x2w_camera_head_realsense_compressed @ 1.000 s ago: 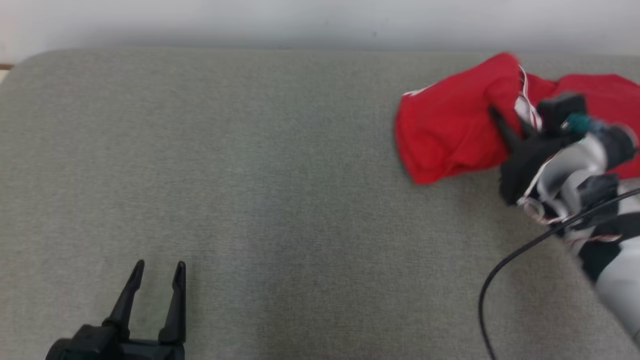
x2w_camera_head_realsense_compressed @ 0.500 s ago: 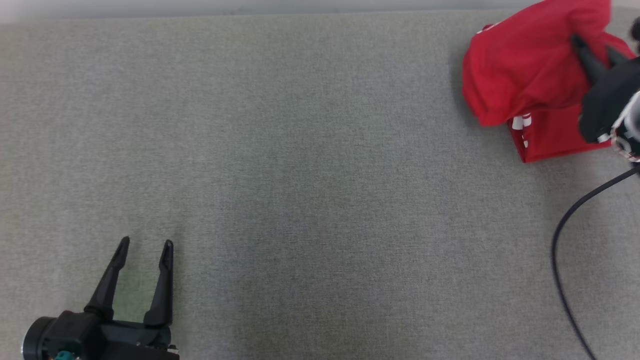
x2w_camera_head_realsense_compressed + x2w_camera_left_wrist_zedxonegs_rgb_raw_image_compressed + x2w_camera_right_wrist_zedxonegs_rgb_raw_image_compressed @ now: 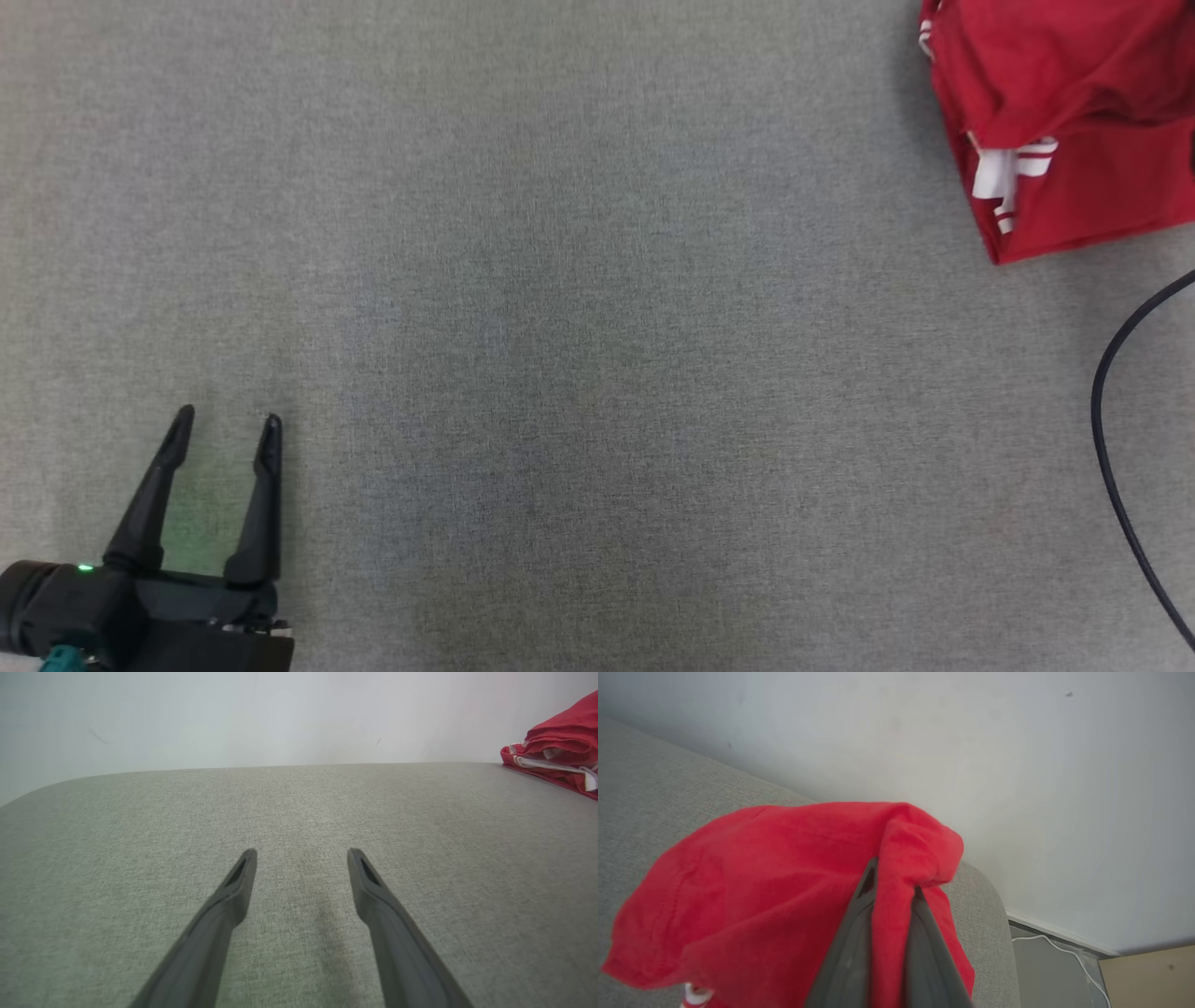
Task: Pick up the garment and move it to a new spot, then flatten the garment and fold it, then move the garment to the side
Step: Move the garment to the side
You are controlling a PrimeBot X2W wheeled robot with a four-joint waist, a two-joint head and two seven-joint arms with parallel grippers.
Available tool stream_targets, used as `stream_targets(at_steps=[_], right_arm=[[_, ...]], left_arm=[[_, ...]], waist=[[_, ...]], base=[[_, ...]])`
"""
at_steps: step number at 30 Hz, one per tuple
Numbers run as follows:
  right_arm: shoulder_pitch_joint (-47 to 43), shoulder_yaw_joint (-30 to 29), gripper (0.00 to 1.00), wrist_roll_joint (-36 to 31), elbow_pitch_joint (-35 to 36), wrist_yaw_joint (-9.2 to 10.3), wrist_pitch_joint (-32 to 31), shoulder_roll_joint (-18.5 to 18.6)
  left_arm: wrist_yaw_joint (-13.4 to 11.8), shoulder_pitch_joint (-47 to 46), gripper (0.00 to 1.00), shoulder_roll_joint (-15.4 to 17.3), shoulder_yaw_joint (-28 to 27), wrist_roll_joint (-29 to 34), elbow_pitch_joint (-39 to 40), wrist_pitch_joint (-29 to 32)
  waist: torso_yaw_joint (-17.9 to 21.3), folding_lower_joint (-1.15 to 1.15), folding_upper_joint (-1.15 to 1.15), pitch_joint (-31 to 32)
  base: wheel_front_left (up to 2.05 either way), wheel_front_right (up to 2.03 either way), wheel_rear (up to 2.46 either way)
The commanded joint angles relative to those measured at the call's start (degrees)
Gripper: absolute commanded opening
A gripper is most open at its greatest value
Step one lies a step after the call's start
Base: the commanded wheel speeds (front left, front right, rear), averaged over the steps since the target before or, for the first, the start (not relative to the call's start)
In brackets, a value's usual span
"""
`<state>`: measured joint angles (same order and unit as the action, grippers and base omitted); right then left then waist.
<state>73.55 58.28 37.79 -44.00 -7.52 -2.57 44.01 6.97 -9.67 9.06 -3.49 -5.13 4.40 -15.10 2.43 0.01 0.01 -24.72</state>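
Note:
The garment (image 3: 1074, 121) is red cloth with white stripes, bunched at the top right corner of the head view on the grey padded surface. The right wrist view shows my right gripper (image 3: 892, 877) shut on a fold of the garment (image 3: 775, 882), lifting it so the cloth drapes over the fingers (image 3: 850, 947). My left gripper (image 3: 227, 427) stands open at the lower left of the head view, far from the cloth, with nothing between its fingers (image 3: 224, 910). From the left wrist view the garment (image 3: 560, 746) appears at the far right.
The grey fabric surface (image 3: 579, 327) stretches wide between the two grippers. A black cable (image 3: 1116, 448) curves down the right edge. Behind the surface is a pale wall (image 3: 971, 742), with floor and a white cord (image 3: 1059, 947) past its rounded corner.
The head camera has tilted down, so the whole picture has slid upward. The right gripper has carried the garment further right and out of the frame's edge. The left gripper stays open.

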Motion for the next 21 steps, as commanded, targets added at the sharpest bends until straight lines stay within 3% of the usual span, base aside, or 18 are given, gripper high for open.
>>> stream_targets(at_steps=[1,8,19,20,21], right_arm=[[0.9,0.5,0.0,-0.5,-0.1,0.07,0.0,0.6],[5.6,5.1,0.0,-3.6,-1.6,0.07,0.8,3.2],[7.7,9.0,0.0,-3.2,-3.7,0.07,0.6,3.8],[7.8,9.3,0.3,-3.4,-4.2,0.07,0.2,3.7],[7.9,9.6,0.78,-3.5,-4.6,0.07,-0.3,3.7]], left_arm=[[0.1,-0.1,1.0,0.6,-0.4,-0.6,0.2,-0.1],[0.2,-0.2,1.0,0.7,-0.8,-0.6,1.2,-0.1],[0.2,-0.3,1.0,0.0,-1.0,-0.4,1.7,-0.1],[0.2,-0.3,1.0,0.0,-1.0,-0.4,1.7,-0.1],[0.2,-0.3,1.0,0.0,-1.1,-0.4,1.6,-0.1]], waist=[[-0.2,-0.01,-0.01,-0.8],[-0.5,-0.01,-0.01,-2.2],[-0.9,-0.01,-0.01,-2.5],[-0.9,-0.01,-0.01,-2.4],[-0.9,-0.01,-0.01,-2.3]], base=[[0.0,0.0,0.0],[0.0,0.0,0.0],[0.0,0.0,0.0],[0.0,0.0,0.0],[0.0,0.0,0.0]])
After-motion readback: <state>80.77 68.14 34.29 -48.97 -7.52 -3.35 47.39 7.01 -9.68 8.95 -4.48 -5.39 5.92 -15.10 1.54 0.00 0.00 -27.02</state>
